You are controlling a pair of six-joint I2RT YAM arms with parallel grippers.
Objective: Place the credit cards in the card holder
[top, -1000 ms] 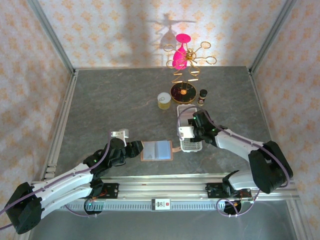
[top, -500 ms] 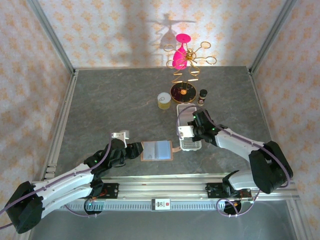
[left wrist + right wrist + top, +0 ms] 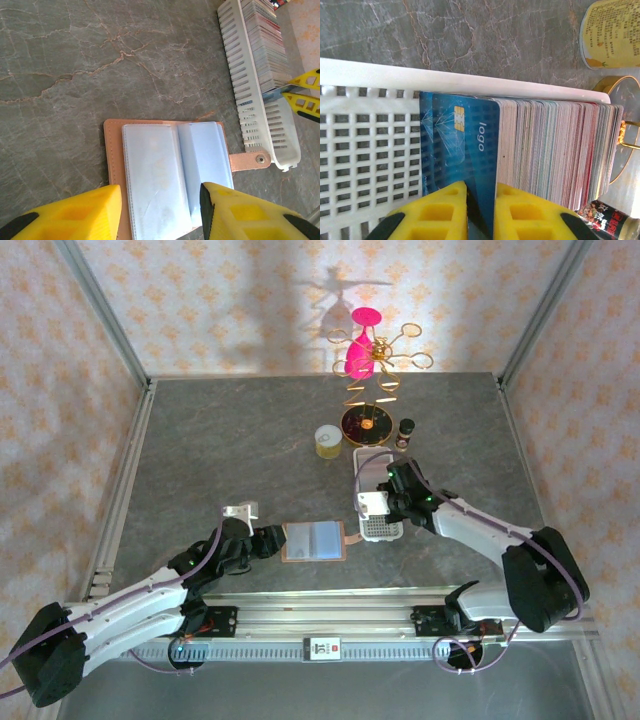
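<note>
Card holder (image 3: 315,541) lies open and flat on the grey table (image 3: 240,450), pale pockets up, closing tab (image 3: 250,160) pointing right. White tray (image 3: 381,530) sits just right of the holder, its near end against the tab. Cards (image 3: 545,145) stand on edge in the tray, packed tight toward the end farther from the holder. No card in the holder's pockets that I can make out.

Right gripper (image 3: 481,187) is down in the tray, right of the holder, jaws drawn narrow onto one edge of the front blue card (image 3: 470,135), the one with the chip. A second blue card (image 3: 426,140) stands face to face with it.

Left gripper (image 3: 160,195) hangs over the holder's near edge, fingers (image 3: 75,215) partway apart with nothing gripped. Whether the tips press the leather, cannot tell.

Risks, as I judge them:
- Double pick. The two blue cards touch, so both may come up together.
- Slip or pivot. The pinch is on one edge only and the plastic is slick and thin, so the card could swing during the carry toward the holder.
- Tray drag. The tray looks light, and friction from the packed stack could lift or shove it into the tab and shift the holder.
- Pocket miss. The holder's right page bows upward; unpinned, it could fold over or hide the slot.
</note>
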